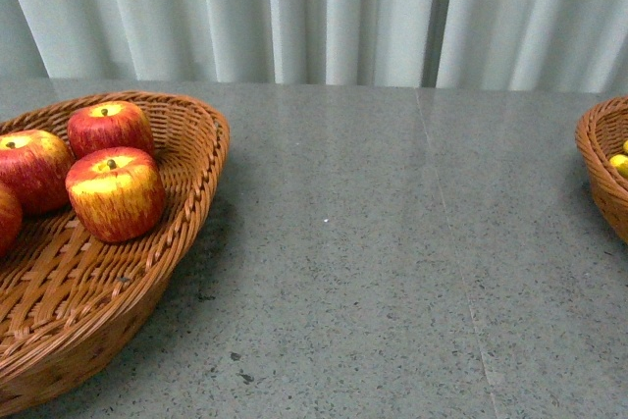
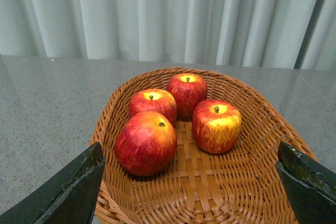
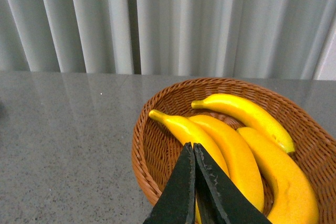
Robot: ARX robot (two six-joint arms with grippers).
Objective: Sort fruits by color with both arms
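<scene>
Facing a grey speckled table (image 1: 373,242) backed by pale curtains (image 1: 324,7), my body camera shows neither of my arms. At the left sits a woven basket (image 1: 186,193), its near and left sides cut off by the frame, holding red apples (image 1: 116,193) with yellow-streaked tops; one of them is only a sliver at the edge. At the far right, a second basket (image 1: 599,159) is mostly out of frame, with just a scrap of yellow showing inside.

My left wrist camera looks down on the apple basket (image 2: 262,119), where four apples (image 2: 146,142) cluster together, touching. My left pincer (image 2: 191,182) is spread wide and released, its two dark fingers (image 2: 73,190) at the lower corners, gripping nothing.

My right wrist camera shows four bananas (image 3: 236,150) lying side by side in their basket (image 3: 152,145). My right pincer (image 3: 193,153) is clenched, tips pressed together and empty, hiding part of the nearest banana.
</scene>
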